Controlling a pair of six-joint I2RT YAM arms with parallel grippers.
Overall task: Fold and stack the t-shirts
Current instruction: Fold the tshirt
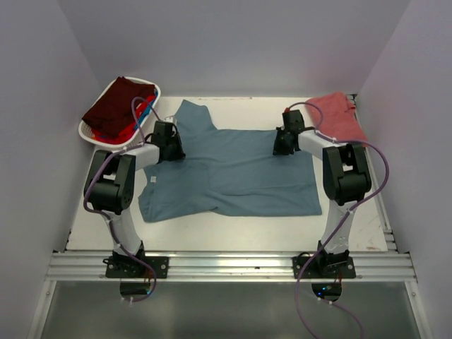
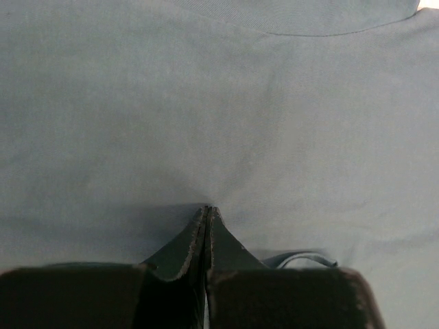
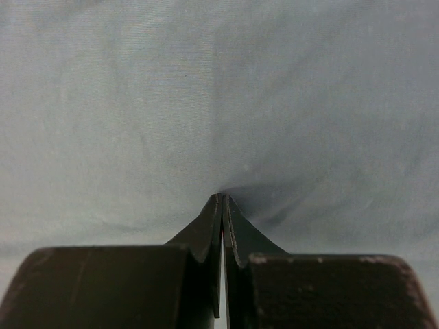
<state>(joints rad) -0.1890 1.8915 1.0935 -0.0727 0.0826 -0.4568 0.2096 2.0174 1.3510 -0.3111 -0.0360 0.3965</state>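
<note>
Shirt: large slate teal-blue cloth t-shirt (image 1: 240,176) lies flat mid-table, long axis left–right.
Left gripper (image 1: 169,143): closed, pinching its far-left part.
Right gripper (image 1: 284,143): closed, pinching the far-right part.
Next: I'd drag the whole shirt nearward, still flat, and let go, I judge.

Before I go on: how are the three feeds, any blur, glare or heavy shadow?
Top view: even soft light, sharp, no glare, only faint shadows on the shirt. Left wrist: dim; the shut left gripper is near-black and soft, the cloth lacks detail, with a shadow at the tips. Right wrist: brighter; the right gripper is dark, with a shadow right of its tips and readable creases.
</note>
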